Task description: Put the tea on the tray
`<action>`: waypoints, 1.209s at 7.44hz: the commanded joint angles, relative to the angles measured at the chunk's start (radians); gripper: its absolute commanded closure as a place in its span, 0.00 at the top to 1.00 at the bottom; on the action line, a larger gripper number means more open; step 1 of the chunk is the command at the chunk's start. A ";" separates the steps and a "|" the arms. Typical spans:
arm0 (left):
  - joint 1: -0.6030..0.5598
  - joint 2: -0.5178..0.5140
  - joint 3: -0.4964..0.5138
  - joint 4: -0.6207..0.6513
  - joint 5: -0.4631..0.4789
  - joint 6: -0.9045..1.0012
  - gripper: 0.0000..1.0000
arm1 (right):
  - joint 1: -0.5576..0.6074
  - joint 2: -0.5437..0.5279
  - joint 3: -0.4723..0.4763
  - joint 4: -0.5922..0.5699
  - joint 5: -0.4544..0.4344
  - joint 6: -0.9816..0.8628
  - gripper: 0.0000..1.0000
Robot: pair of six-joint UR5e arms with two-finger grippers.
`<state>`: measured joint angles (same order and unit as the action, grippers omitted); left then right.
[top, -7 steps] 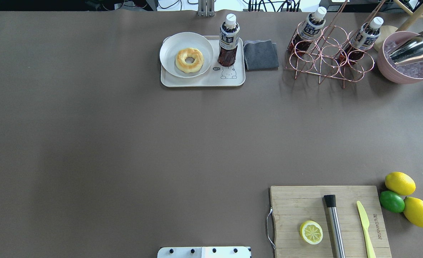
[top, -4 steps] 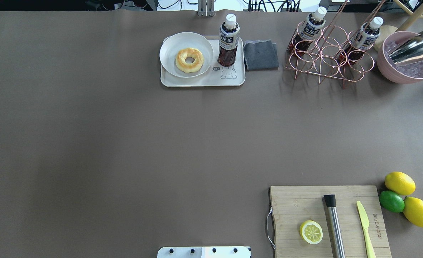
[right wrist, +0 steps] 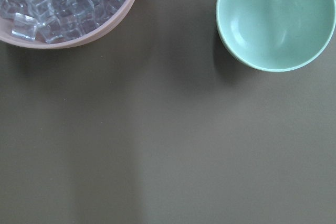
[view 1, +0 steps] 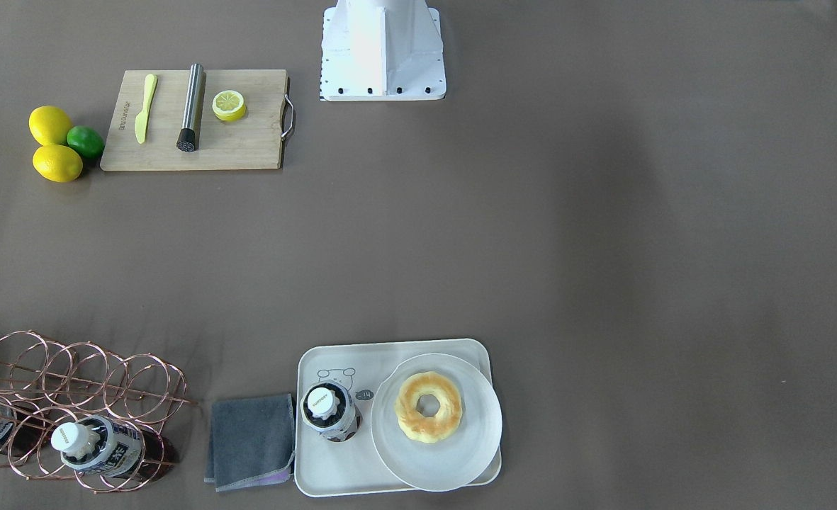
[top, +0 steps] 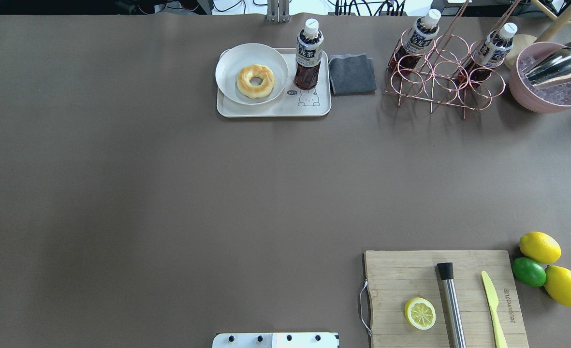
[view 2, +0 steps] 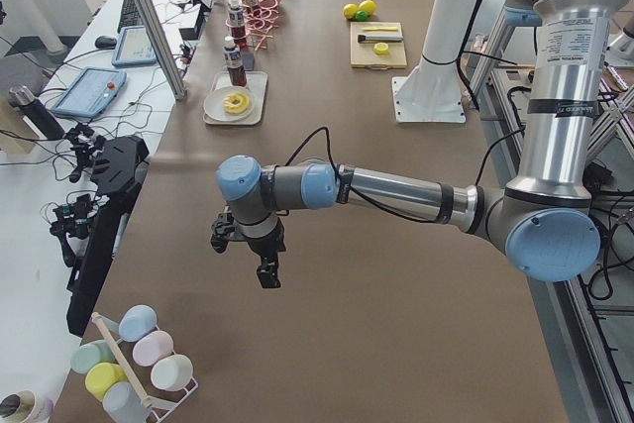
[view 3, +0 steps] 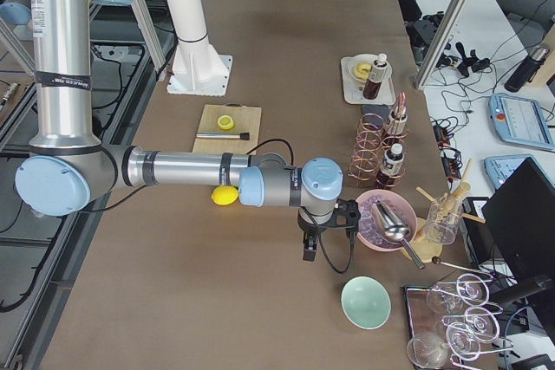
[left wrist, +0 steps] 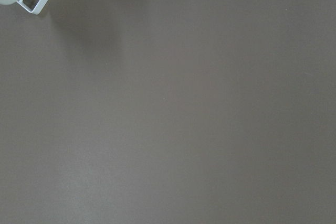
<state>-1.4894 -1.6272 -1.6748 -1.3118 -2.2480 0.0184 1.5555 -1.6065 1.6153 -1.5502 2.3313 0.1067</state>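
Observation:
The tea [top: 308, 58] stands upright on the cream tray [top: 270, 110], at its right end beside the bear drawing; it also shows from the front [view 1: 329, 411] on the tray [view 1: 333, 474]. Two identical bottles [top: 418, 38] [top: 493, 48] lie in the copper wire rack [top: 440, 72]. My left gripper [view 2: 248, 257] shows only in the exterior left view, over bare table far from the tray. My right gripper [view 3: 323, 240] shows in the exterior right view, near the pink ice bowl. I cannot tell whether either is open or shut.
A round plate with a donut [top: 252, 72] fills the tray's left part. A grey cloth [top: 352, 73] lies right of the tray. A pink ice bowl [top: 551, 104], a cutting board [top: 396, 270], lemons and a lime [top: 524, 269] and a green bowl [right wrist: 275, 19] are around.

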 commanded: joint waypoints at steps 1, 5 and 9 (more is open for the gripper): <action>-0.002 0.007 0.016 0.000 -0.002 0.000 0.98 | 0.000 0.013 0.008 0.001 -0.001 -0.002 1.00; -0.003 0.015 0.033 -0.001 0.001 0.000 0.98 | -0.006 0.017 0.020 -0.001 -0.003 -0.001 1.00; -0.003 0.006 0.032 -0.006 -0.002 0.000 0.98 | -0.006 0.014 0.035 -0.001 -0.003 0.001 1.00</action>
<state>-1.4924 -1.6162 -1.6432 -1.3154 -2.2500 0.0184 1.5494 -1.5907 1.6484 -1.5506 2.3277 0.1068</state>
